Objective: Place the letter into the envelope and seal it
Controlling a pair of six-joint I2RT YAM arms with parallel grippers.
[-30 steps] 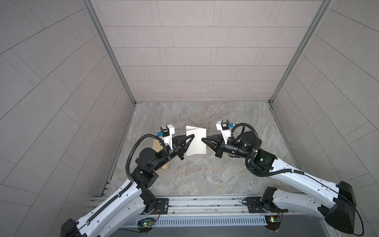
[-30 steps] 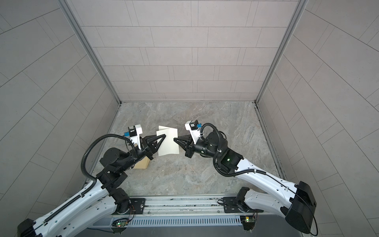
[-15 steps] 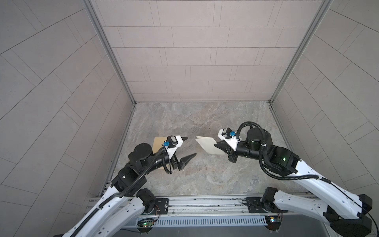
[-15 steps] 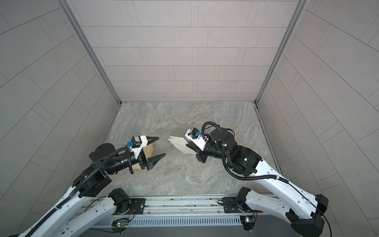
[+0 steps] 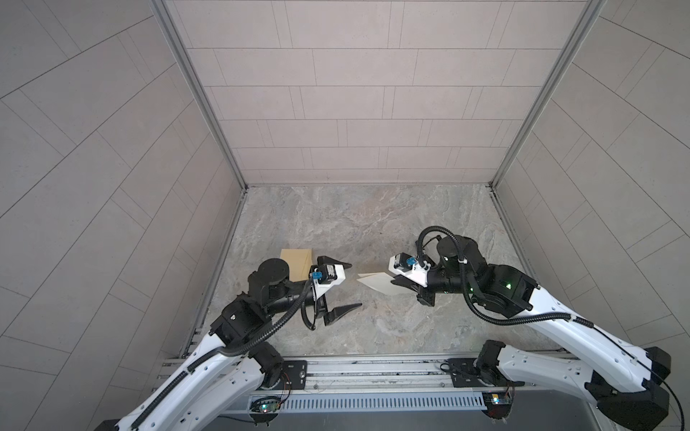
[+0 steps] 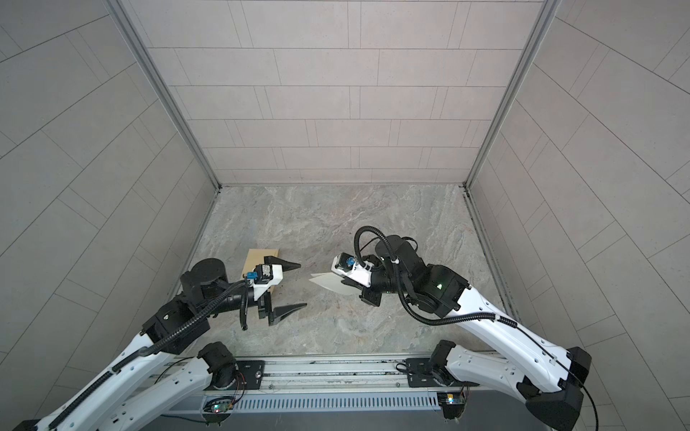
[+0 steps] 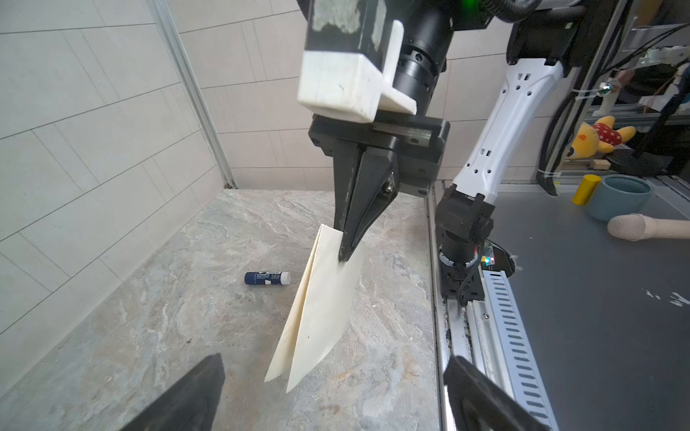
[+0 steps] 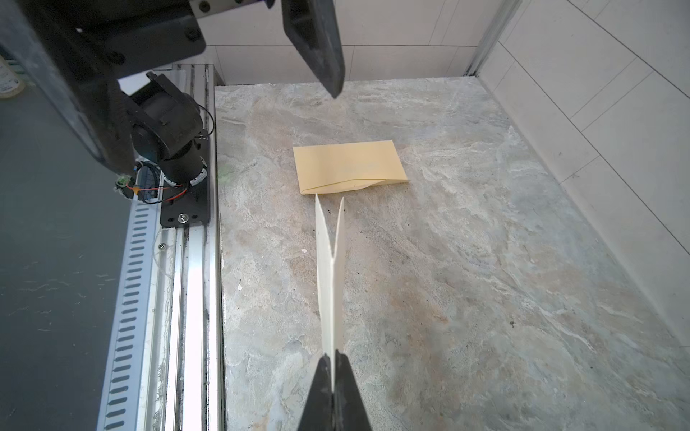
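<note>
Right gripper [image 5: 395,282] is clamped on the folded letter [image 5: 373,282], held above the surface [image 5: 373,224], right of centre in both top views. Left gripper [image 5: 354,285] gapes empty. I'd bring it to the letter's free end first, the envelope [image 5: 295,259] lying flat left of centre. Letter's pale, folded double, free edges splaying into a V.

Pale cream folded paper letter [image 7: 321,309], plain on both outer faces, no print showing from here. Over on the left, the flat mustard-tan paper envelope [image 8: 347,166], plain too. The stone-look tabletop [image 5: 373,224] runs grey, veined with beige and rusty patches. Small cylindrical glue stick [image 7: 267,278]: dark blue body, white cap, white label marks. Right gripper [image 8: 331,358] black; pale grey tiled walls [image 5: 354,93], thin dark seams.
</note>
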